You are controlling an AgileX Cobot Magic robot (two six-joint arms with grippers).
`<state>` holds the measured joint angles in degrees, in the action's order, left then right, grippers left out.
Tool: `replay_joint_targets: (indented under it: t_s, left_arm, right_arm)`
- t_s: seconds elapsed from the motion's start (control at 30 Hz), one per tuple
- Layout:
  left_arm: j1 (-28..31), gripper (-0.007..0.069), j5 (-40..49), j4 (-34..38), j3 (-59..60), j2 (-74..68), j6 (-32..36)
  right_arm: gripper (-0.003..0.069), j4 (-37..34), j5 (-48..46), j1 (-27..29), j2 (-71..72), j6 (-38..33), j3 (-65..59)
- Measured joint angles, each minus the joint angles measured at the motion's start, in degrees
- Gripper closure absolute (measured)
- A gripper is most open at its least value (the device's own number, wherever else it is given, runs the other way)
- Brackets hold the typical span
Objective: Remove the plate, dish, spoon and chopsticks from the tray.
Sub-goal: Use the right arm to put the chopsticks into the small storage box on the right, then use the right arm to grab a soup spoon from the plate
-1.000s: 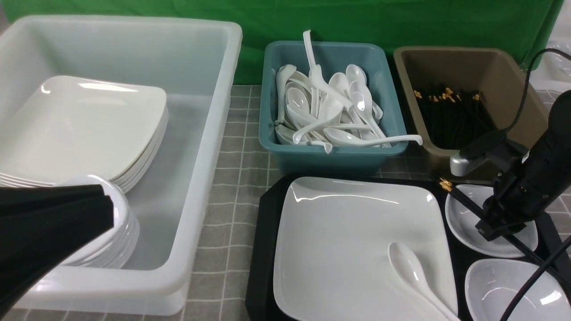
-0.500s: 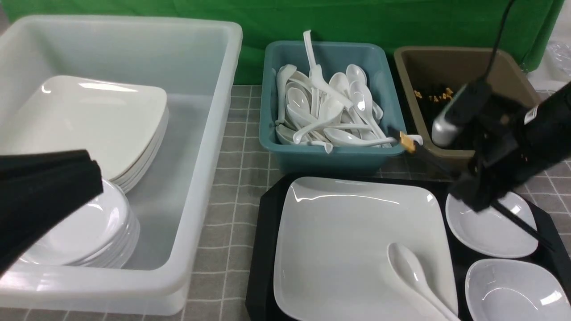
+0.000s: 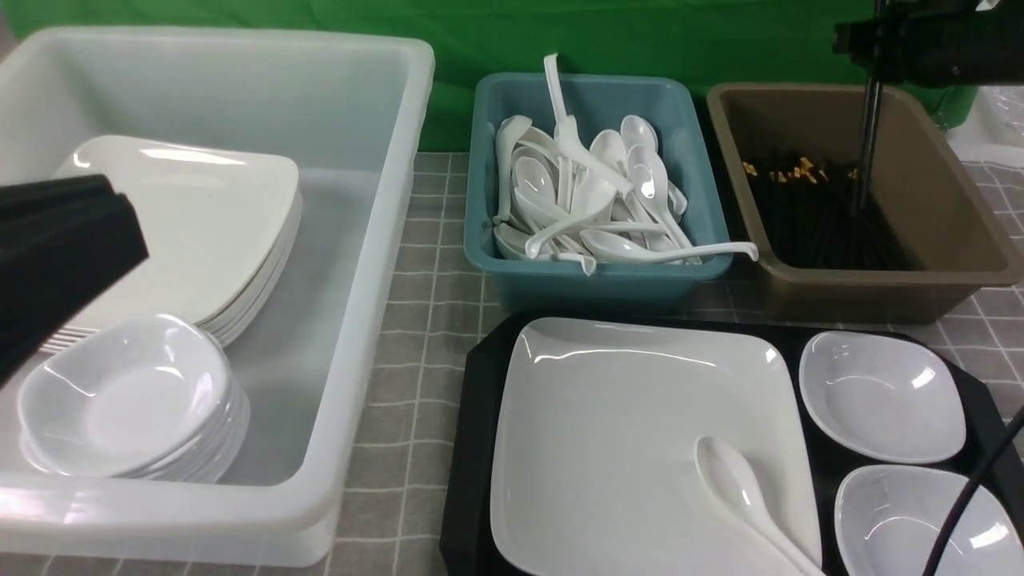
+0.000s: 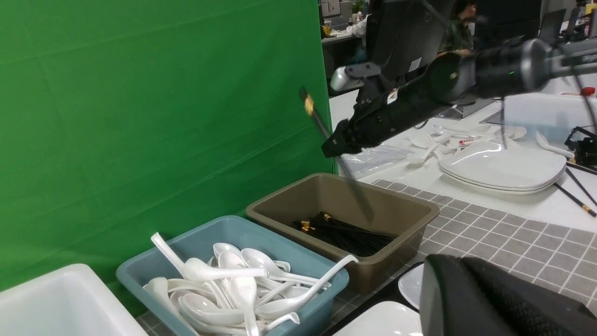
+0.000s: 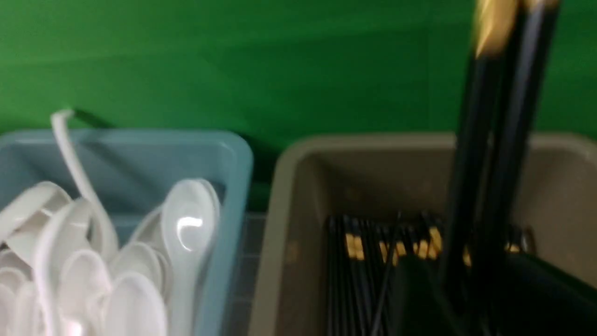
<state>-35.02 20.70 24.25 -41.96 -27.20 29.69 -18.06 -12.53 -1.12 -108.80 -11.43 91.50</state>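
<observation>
Thin black gold-banded chopsticks [image 3: 868,136] are dangling over the brown plastic tub [image 3: 880,280] — gone from the black tray [image 3: 480,400] — right gripper [image 4: 333,145] loosening or gripping, I cannot tell; left gripper [image 3: 128,228] staying clenched.

Brightly, evenly lit from above. White glare streaks on the plate [image 3: 632,416]. Soft and out of focus in the right wrist view, smearing the chopsticks [image 5: 475,177].

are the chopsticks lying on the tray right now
No, the chopsticks stand upright over the brown tub, off the tray.
</observation>
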Motion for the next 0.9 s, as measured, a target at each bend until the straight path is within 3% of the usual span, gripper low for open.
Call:
replay_joint_targets:
  t_s: [0.07, 0.13, 0.4, 0.63, 0.8, 0.9]
  left_arm:
    - [0.0, 0.0604, 0.13, 0.0, 0.0, 0.0, -0.22]
    - [0.0, 0.0604, 0.13, 0.0, 0.0, 0.0, -0.57]
    - [0.0, 0.0604, 0.4, -2.82, 0.0, 0.0, -0.92]
    - [0.0, 0.0604, 2.98, -4.83, 0.0, 0.0, -0.92]
    - [0.0, 0.0604, 4.12, -5.09, 0.0, 0.0, -0.99]
    - [0.0, 0.0604, 4.12, -5.11, 0.0, 0.0, -0.99]
  right_arm:
    - [0.0225, 0.37, -4.58, 1.06, -0.38, 0.49, 0.48]
    - [0.0206, 0.96, -8.21, 1.8, 0.41, 0.77, 0.71]
    - [0.0387, 7.73, -32.4, 1.51, 11.68, 1.17, 0.61]
    - [0.0377, 12.61, -50.95, -10.65, 24.14, 2.39, -15.4]
    - [0.0291, 13.21, -46.55, -20.1, 27.4, 6.18, -30.03]
    - [0.0243, 13.26, -35.61, -27.54, 26.91, 8.56, -39.12]
